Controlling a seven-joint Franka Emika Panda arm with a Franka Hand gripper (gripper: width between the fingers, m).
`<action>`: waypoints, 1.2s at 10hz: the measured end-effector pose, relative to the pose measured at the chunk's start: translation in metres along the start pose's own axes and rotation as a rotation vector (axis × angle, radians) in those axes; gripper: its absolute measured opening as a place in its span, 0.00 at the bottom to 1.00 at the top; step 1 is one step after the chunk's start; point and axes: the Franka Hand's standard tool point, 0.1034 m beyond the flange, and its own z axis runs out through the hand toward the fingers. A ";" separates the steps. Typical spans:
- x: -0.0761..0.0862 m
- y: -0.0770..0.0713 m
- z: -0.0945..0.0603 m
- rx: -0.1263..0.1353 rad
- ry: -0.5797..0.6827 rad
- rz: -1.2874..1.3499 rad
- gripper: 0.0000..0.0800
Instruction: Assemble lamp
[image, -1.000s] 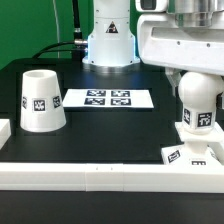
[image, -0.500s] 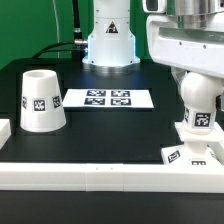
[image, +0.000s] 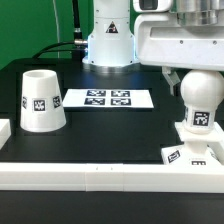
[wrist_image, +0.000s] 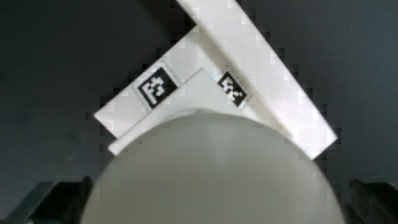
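Note:
The white rounded bulb (image: 200, 102) stands upright on the flat square base (image: 187, 152) at the exterior view's right, close to the front rail. My gripper (image: 196, 76) hangs just above and around the bulb's top, open, gripping nothing. In the wrist view the bulb (wrist_image: 210, 172) fills the foreground, with the tagged base (wrist_image: 178, 92) beneath it. Dark fingertips (wrist_image: 61, 202) show at either side, apart from the bulb. The tapered shade (image: 42, 100) stands alone at the exterior view's left, wide end down.
The marker board (image: 105, 99) lies flat in the middle of the black table. A long white rail (image: 100, 178) runs along the front edge, and another rail (wrist_image: 267, 70) passes by the base. The arm's white pedestal (image: 108, 40) stands at the back.
The jaws have spread wider and come off the bulb, which stays standing on the base. The hand has shifted slightly sideways and back. The shade has not moved.

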 end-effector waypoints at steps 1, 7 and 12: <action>0.000 0.000 -0.003 0.000 -0.001 -0.100 0.87; 0.000 0.000 -0.003 -0.009 0.004 -0.540 0.87; 0.002 -0.001 -0.005 -0.105 0.019 -1.195 0.87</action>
